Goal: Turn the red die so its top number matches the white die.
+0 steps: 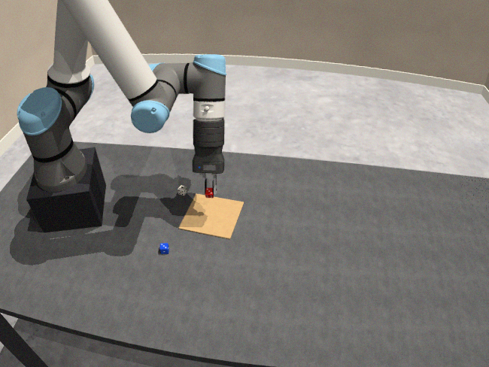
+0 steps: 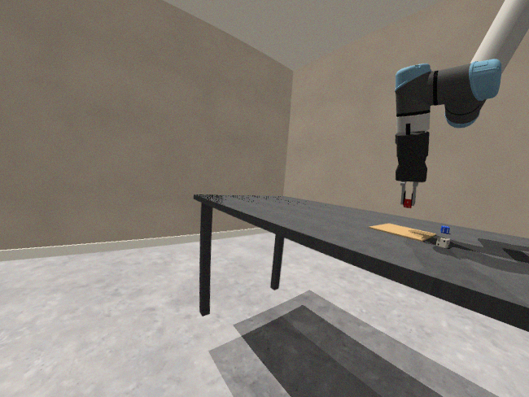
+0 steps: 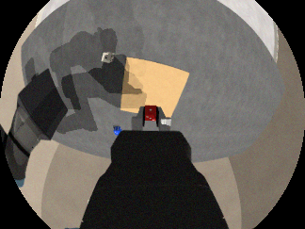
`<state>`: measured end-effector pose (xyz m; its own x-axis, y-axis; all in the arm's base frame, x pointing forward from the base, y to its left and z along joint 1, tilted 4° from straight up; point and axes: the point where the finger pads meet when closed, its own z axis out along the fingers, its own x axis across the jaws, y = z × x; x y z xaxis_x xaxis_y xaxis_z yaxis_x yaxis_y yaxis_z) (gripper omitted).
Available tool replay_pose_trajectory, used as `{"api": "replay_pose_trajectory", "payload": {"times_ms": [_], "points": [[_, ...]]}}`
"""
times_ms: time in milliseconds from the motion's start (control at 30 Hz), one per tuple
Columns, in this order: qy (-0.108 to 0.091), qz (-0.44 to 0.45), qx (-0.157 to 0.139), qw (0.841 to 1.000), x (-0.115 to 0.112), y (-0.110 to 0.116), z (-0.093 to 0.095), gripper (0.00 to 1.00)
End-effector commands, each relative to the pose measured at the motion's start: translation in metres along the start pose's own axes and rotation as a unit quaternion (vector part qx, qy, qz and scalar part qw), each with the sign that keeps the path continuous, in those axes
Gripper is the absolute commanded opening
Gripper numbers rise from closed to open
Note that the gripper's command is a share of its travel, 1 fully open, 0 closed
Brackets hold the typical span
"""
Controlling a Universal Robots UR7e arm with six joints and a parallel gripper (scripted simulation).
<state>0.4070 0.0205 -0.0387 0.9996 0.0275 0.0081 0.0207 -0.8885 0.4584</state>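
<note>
My gripper point(image 1: 209, 192) points straight down and is shut on the small red die point(image 1: 209, 192). It holds the die in the air above the tan mat point(image 1: 211, 214); the side view shows the red die point(image 2: 407, 202) well above the mat point(image 2: 402, 231). The wrist view shows the red die point(image 3: 151, 113) between the fingers over the mat's near edge point(image 3: 152, 84). The white die point(image 1: 181, 189) lies on the table just left of the mat's far corner. It also shows in the side view point(image 2: 443, 242) and the wrist view point(image 3: 106, 57). I cannot read the numbers on top.
A blue die point(image 1: 163, 247) lies on the table in front of the mat's left side; it also shows in the side view point(image 2: 445, 229) and the wrist view point(image 3: 117, 129). The arm's dark base block point(image 1: 65, 189) stands at the table's left.
</note>
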Motion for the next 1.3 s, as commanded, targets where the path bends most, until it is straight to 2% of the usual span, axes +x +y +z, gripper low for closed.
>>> {"api": "replay_pose_trajectory", "payload": {"times_ms": [0, 167, 400, 533, 600, 967, 1067, 1267], "points": [[0.001, 0.000, 0.040, 0.999, 0.0003, 0.0018, -0.0002, 0.40], [0.005, 0.000, 0.065, 0.998, 0.0012, 0.0028, -0.0014, 0.40], [0.005, -0.001, 0.072, 0.997, 0.0014, 0.0031, -0.0016, 0.40], [0.003, -0.002, 0.090, 0.996, 0.0007, 0.0033, -0.0004, 0.40], [0.003, -0.002, 0.090, 0.996, 0.0007, 0.0033, -0.0004, 0.40], [0.003, -0.002, 0.186, 0.982, 0.0009, 0.0066, 0.0001, 0.40], [0.005, -0.001, 0.197, 0.980, 0.0014, 0.0072, -0.0004, 0.40], [0.005, -0.001, 0.199, 0.980, 0.0015, 0.0074, -0.0005, 0.40]]}}
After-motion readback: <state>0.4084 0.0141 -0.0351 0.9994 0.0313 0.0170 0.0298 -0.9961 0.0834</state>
